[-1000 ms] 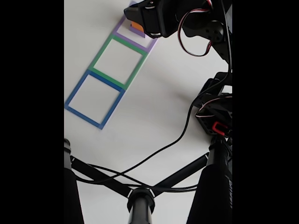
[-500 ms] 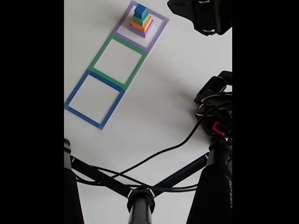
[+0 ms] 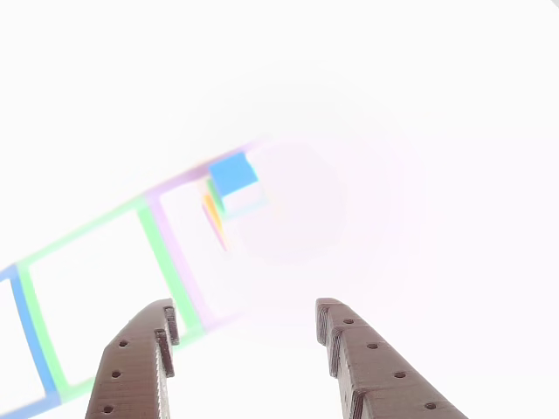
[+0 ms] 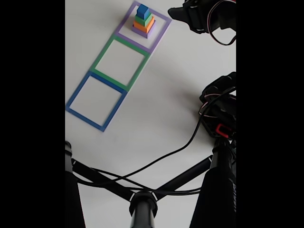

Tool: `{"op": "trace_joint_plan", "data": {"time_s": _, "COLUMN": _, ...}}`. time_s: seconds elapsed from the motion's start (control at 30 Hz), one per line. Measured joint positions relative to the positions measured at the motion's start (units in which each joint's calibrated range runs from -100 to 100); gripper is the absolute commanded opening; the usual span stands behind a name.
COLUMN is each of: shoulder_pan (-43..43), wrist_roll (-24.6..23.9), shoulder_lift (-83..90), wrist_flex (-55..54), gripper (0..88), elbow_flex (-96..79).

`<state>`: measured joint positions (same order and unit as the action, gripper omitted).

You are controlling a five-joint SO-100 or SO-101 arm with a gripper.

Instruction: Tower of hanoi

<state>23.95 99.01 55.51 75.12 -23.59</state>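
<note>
Spread wide with nothing between its two brown, hole-dotted fingers (image 3: 144, 358), the claw (image 3: 249, 325) rises from the bottom edge of the washed-out other view, apart from the block stack. On the white table (image 4: 156, 104) in the fixed view, the Tower of Hanoi stack (image 4: 143, 20) stands inside the purple tape square (image 4: 156, 42): a small blue cube (image 4: 143, 10) on top, then green, orange and a wide purple block at the base. Next along the row lie the green tape square (image 4: 105, 50) and blue tape square (image 4: 76, 94), while the dark arm (image 4: 204, 16) hangs to the right of the stack, not touching it.
</note>
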Motion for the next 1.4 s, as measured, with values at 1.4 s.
{"op": "trace_joint_plan", "data": {"time_s": 1.4, "shoulder_pan": 1.72, "wrist_roll": 0.59, "shoulder_lift": -27.86, "wrist_flex": -101.12, "gripper": 27.8, "elbow_flex": -56.83}}
